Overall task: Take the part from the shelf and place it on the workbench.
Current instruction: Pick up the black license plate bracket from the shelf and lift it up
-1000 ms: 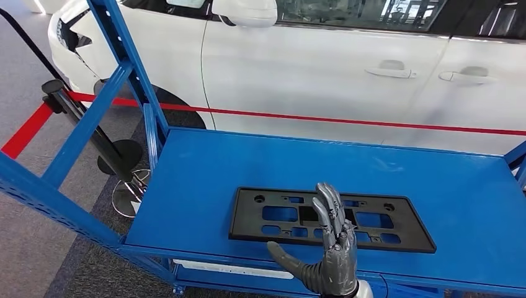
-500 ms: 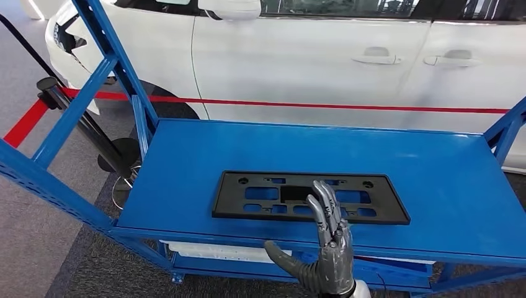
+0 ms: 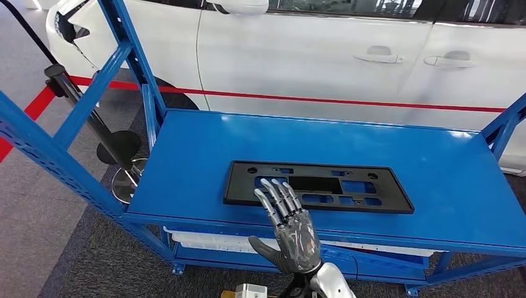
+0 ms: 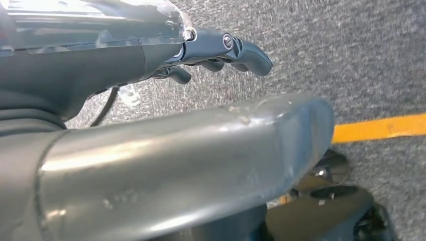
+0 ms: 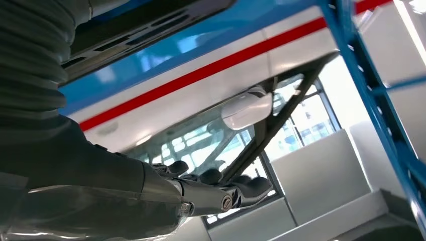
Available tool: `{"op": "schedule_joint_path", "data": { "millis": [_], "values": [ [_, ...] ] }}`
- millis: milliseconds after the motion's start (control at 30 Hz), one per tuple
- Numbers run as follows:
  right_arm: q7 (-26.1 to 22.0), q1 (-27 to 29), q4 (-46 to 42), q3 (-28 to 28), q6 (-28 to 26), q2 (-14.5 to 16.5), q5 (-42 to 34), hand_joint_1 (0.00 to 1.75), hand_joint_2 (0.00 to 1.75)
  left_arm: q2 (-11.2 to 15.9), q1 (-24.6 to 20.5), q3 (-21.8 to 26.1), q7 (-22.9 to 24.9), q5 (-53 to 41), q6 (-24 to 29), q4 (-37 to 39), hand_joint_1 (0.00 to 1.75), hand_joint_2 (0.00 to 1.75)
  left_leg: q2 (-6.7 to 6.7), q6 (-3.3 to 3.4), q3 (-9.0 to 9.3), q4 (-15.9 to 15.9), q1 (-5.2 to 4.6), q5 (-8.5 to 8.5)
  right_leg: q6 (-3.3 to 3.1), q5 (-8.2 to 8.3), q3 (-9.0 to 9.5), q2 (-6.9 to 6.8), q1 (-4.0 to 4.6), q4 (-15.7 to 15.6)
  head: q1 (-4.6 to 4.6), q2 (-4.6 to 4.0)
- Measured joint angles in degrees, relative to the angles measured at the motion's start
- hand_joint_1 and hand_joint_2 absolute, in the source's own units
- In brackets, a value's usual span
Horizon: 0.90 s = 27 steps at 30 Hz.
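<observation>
The part is a flat black plastic plate with several cut-outs (image 3: 394,192). It lies flat on the blue shelf (image 3: 248,136), near the front edge. My right hand (image 3: 288,230) is raised in front of the shelf with its fingers (image 3: 276,192) stretched apart, their tips over the near left portion of the part. It holds nothing. The right wrist view shows that hand (image 5: 211,193) spread out, with the black part (image 5: 145,27) and the blue shelf beyond it. My left hand (image 4: 236,50) hangs over grey carpet with nothing in it.
A white car (image 3: 310,56) stands right behind the shelf. Blue uprights (image 3: 133,56) rise at the shelf's left end and another at its right (image 3: 505,124). A black barrier post with a round base (image 3: 118,146) stands to the left. A lower shelf level holds a white item (image 3: 211,245).
The camera has shifted a little. Against the part, my right hand has moved from its middle to its left portion and now leans to the left; the part has stayed flat on the shelf.
</observation>
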Motion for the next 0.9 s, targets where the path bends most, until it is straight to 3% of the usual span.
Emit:
{"op": "schedule_joint_path", "data": {
  "millis": [233, 500, 900],
  "values": [
    [3.8, -4.0, 8.8, 0.9, -0.1, 1.2, 3.9, 0.0, 1.75, -0.4, -0.2, -0.4, 0.6, -1.1, -0.2, 0.0, 0.0, 0.0, 0.01, 0.66, -0.67, 0.4, -0.32, 0.42, 1.31, 1.04, -0.47, -0.01, -0.27, -0.3, -0.01, 0.0],
    [4.7, -6.0, 12.1, 1.3, -0.6, 2.3, 3.0, 0.0, 1.75, -0.5, -0.2, -0.4, 0.5, -1.4, -0.1, 0.0, 0.0, 0.0, 0.01, 0.73, -0.91, 0.5, -0.38, 0.46, 2.1, 1.12, -0.8, -0.01, -0.36, -0.3, -0.01, 0.0],
    [5.9, -8.5, 16.1, 1.6, -1.2, 4.0, 2.3, 0.0, 1.75, -0.7, -0.2, -0.8, -0.1, -2.5, -0.5, 0.0, 0.0, 0.0, 0.01, 0.55, -0.95, 0.5, -0.32, 0.58, 2.26, 1.08, -1.01, -0.01, -0.31, 0.0, -0.02, 0.0]
  ]
}}
